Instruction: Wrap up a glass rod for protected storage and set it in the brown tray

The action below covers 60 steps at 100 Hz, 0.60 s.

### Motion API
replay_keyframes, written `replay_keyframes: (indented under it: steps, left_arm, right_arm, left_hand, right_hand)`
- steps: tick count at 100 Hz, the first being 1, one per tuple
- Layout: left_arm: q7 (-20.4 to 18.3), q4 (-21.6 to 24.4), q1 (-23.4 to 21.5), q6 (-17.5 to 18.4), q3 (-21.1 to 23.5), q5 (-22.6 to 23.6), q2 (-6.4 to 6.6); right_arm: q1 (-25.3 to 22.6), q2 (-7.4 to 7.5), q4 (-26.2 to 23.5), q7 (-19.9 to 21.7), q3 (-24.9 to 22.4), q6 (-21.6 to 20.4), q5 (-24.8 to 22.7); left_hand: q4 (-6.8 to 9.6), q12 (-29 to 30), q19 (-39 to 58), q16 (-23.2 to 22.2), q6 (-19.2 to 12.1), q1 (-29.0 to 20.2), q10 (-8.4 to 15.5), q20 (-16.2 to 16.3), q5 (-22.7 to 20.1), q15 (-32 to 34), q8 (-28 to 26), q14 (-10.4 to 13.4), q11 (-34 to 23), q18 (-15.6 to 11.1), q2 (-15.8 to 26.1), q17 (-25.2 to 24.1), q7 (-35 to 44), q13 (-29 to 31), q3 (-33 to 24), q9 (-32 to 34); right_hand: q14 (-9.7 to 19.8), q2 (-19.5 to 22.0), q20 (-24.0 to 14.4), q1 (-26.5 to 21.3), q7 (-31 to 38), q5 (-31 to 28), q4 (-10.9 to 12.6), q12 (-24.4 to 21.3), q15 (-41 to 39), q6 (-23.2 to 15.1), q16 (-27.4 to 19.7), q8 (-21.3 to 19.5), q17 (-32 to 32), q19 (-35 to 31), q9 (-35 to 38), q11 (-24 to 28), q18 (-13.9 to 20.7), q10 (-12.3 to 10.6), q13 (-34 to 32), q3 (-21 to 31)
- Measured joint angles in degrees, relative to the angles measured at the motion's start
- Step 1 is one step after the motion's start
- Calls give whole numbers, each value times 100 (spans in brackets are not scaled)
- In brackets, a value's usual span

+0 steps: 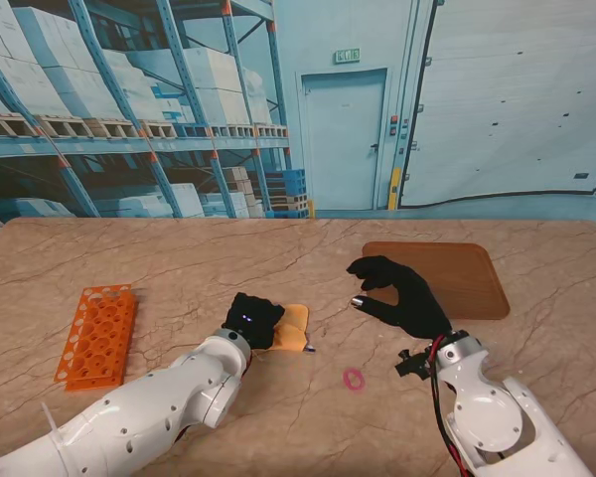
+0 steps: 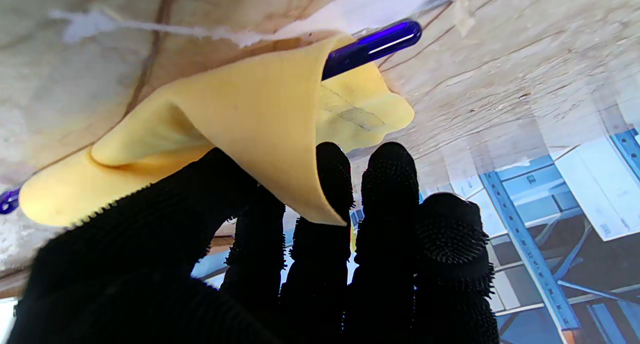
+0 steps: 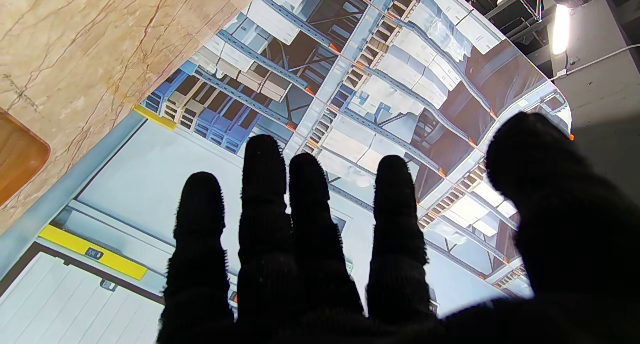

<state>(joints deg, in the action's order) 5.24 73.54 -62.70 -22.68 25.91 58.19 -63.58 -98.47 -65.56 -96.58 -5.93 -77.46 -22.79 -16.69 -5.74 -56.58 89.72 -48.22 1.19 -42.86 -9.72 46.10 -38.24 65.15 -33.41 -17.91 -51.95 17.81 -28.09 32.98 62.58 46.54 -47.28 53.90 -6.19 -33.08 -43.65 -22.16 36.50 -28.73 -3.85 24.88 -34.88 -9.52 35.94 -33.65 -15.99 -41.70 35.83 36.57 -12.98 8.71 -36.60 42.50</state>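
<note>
Left hand [image 2: 280,244] pinches the soft cloth [image 2: 240,129] folded over the rod [image 2: 372,46]; right hand [image 1: 397,295] hovers spread, empty, beside the tray [image 1: 477,260]. Rod: thin glass, likely brittle and slippery, so grip mid-length through the cloth.

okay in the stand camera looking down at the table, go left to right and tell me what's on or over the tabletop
Orange plastic test tube rack → black-gloved left hand holding the yellow cloth → small pink rubber band ring → black-gloved right hand, raised and empty → flat brown rectangular tray.
</note>
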Motion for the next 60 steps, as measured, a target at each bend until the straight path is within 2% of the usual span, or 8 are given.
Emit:
replay_keyframes:
  steps: [8,22,26,32,42,55,60]
  left_arm:
    - [2,-85,79,-40,-125,71,-2]
    - [-4,-122,152,-73,-224,139,0]
    - [0,-133,157,-77,-229,146,0]
    - [23,-157,159,-81,-239,170,0]
    - [59,-177,157,-81,-242,241,4]
    - [56,-164,128,-88,-196,279,14]
    - [55,-150,94,-88,-140,280,16]
  right_arm:
    - [1,0,0,0,1,4,0]
    - [13,2,3,-3,12,14,-34]
    - [30,5,15,-6,28,19,-72]
    - [70,18,42,-3,78,41,-88]
    - [176,39,100,0,223,106,-107]
    - [350,46,221,-41,369,159,-777]
    - [412,54,271,-45,426,174,-844]
  left_hand:
    - [0,-47,-45,0,12,1,2,-9,130,-135,17,0,118,-12,21,-170,-35,-196,40,-224]
    - [28,91,-295,-2,358,36,-68,7,801,-377,238,0,431,-58,31,-561,-577,-647,116,-1008]
    - [34,297,-384,-48,501,256,-132,57,1001,-414,239,0,475,-73,259,-616,-959,-758,214,-1292]
    - [259,517,-499,-59,673,511,-202,81,1310,-472,192,0,608,-93,606,-757,-1448,-905,412,-1706]
    - [319,771,-640,-65,808,570,-285,142,1799,-564,275,0,928,-129,607,-1001,-1873,-1171,515,-2253]
    - [319,1257,-913,-67,827,597,-375,240,2160,-781,486,0,1503,-145,652,-1401,-2310,-1628,699,-2798]
    - [320,1356,-1018,-67,828,666,-410,270,2201,-905,486,0,1546,-147,647,-1540,-2376,-1760,780,-2864]
  right_hand:
    - [-1,0,0,0,0,-1,0,0,0,2,0,0,0,0,0,0,0,0,0,0]
    - [-1,0,0,0,0,-1,0,0,-1,5,1,0,0,0,0,0,0,0,0,0]
    - [-1,0,0,0,0,-46,0,0,-1,5,1,0,0,0,0,0,0,0,0,0]
    - [-1,0,0,0,0,-53,0,0,-5,11,1,-5,0,0,0,0,0,0,-2,0]
    - [-1,0,0,-1,0,-56,0,3,-11,23,3,-17,0,0,1,0,0,0,-18,0]
    - [-1,0,0,-4,0,-56,0,5,-12,23,3,-25,-3,0,1,27,0,0,-34,0]
    - [-1,0,0,-4,0,-56,0,5,-12,24,3,-27,-3,0,1,38,0,0,-35,0]
